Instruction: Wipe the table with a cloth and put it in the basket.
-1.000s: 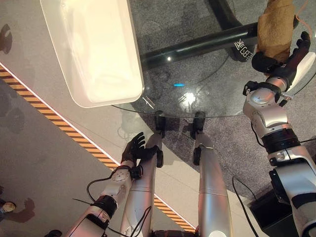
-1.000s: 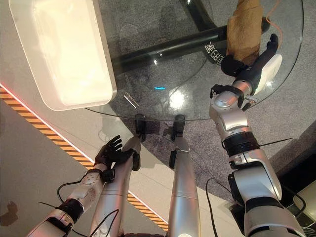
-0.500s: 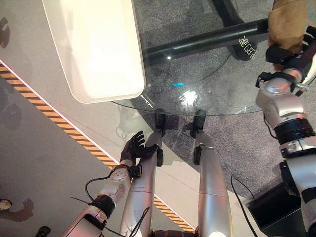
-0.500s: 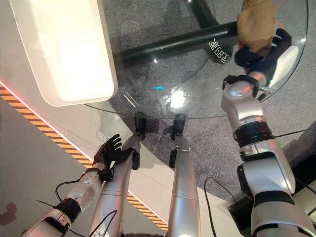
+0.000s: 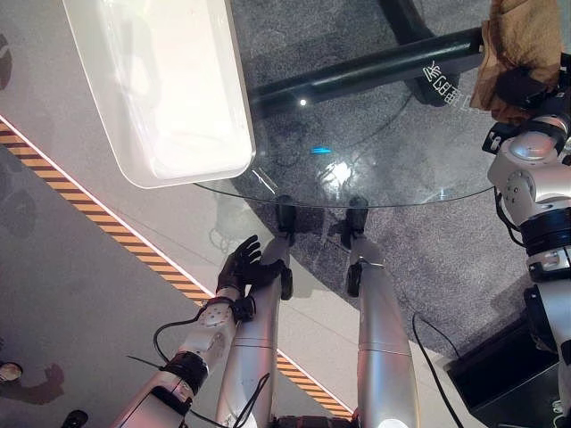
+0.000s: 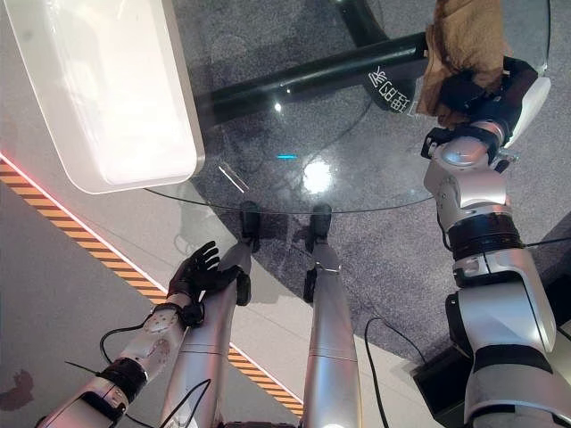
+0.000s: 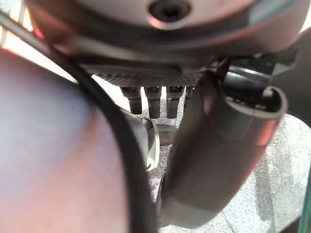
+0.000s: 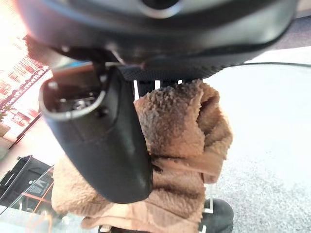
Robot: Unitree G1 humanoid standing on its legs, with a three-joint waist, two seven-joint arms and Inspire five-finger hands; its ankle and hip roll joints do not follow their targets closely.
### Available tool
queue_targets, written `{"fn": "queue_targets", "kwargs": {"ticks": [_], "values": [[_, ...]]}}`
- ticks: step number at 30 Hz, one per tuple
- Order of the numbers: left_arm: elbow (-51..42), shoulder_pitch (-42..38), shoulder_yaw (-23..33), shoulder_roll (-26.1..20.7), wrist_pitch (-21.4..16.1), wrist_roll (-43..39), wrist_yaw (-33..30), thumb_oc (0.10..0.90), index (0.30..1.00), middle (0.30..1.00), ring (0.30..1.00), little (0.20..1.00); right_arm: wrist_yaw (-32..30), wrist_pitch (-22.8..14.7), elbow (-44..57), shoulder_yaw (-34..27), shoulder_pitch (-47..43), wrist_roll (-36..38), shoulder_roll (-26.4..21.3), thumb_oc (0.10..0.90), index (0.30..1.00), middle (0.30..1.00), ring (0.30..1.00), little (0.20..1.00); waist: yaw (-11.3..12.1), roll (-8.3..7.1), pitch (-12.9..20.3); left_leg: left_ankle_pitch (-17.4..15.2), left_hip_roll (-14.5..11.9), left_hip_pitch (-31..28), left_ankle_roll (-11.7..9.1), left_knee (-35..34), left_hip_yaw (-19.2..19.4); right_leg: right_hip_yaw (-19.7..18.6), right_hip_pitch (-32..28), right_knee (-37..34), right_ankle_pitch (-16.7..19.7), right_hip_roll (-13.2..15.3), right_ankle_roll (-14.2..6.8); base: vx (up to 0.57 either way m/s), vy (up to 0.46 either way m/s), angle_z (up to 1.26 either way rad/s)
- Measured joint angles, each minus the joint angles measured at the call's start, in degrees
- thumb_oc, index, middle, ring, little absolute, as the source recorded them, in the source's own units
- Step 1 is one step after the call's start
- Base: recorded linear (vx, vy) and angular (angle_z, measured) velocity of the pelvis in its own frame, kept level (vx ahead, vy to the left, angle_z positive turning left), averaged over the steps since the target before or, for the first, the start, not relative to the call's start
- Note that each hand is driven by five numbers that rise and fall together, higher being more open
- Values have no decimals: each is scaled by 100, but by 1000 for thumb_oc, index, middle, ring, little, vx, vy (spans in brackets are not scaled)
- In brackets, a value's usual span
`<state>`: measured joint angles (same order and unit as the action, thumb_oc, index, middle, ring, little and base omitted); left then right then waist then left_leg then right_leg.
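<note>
Since a second ago the right hand (image 6: 477,89) has carried the brown cloth (image 6: 462,45) farther toward the right edge of the round glass worktop (image 5: 375,169), so that in the left eye view the arm now sits against the frame's side and the cloth's far corner is cut off at the top. The cloth is bunched in that hand: the right wrist view shows the thumb (image 8: 104,141) pressed across the fuzzy fabric with the folds spilling out beneath it, while the fingers behind the cloth are mostly hidden. Whether the cloth touches the glass or is held just above it cannot be told. The white basket (image 5: 161,80), a long tub with rounded corners, rests on the worktop's left part and hangs over its rim; its far end is cut off and its inside is washed out by glare, so any contents are hard to make out. The left hand (image 5: 245,267) hangs low beside the robot, below the worktop's near edge, with fingers loosely spread and holding nothing. Through the glass a dark tubular base (image 5: 357,76) shows over speckled grey carpet (image 5: 446,259). To the left the floor (image 5: 71,294) is smooth and pale, crossed by an orange-and-black striped line (image 5: 107,232).
</note>
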<state>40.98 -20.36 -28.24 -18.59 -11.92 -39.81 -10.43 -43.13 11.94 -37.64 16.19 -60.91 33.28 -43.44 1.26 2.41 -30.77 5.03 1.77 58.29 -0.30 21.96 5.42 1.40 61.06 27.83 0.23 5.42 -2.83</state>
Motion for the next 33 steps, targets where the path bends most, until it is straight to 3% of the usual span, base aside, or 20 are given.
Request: {"fn": "queue_targets", "kwargs": {"ticks": [7,16,22,33], "values": [[-34,12,75,22,1,1,-7,800,900,900,900,900,-57,397,1015,-50,441,-665,133,100,300,300,300,200,-1,14,-8,-8,-17,1,-11,-7,2,-2,-1,19,-3,-38,11,7,22,0],[-48,36,217,121,0,11,14,800,900,900,900,900,95,1022,1473,77,398,-1595,363,100,300,300,300,200,1,38,-16,-11,-33,1,-18,-43,-7,10,7,18,-16,-38,30,4,27,0],[3,39,230,130,-21,19,88,800,900,900,900,900,638,1537,1585,235,210,-2341,316,100,300,300,300,200,-4,74,-4,10,-45,2,-50,-84,-85,132,0,29,-40,-32,68,4,15,3],[59,75,293,137,-25,25,223,800,900,900,900,900,1709,1736,1586,662,-201,-2993,261,100,300,300,300,200,12,191,32,35,-141,-2,-137,-90,-179,253,-6,90,-71,-92,117,1,5,1]]}}
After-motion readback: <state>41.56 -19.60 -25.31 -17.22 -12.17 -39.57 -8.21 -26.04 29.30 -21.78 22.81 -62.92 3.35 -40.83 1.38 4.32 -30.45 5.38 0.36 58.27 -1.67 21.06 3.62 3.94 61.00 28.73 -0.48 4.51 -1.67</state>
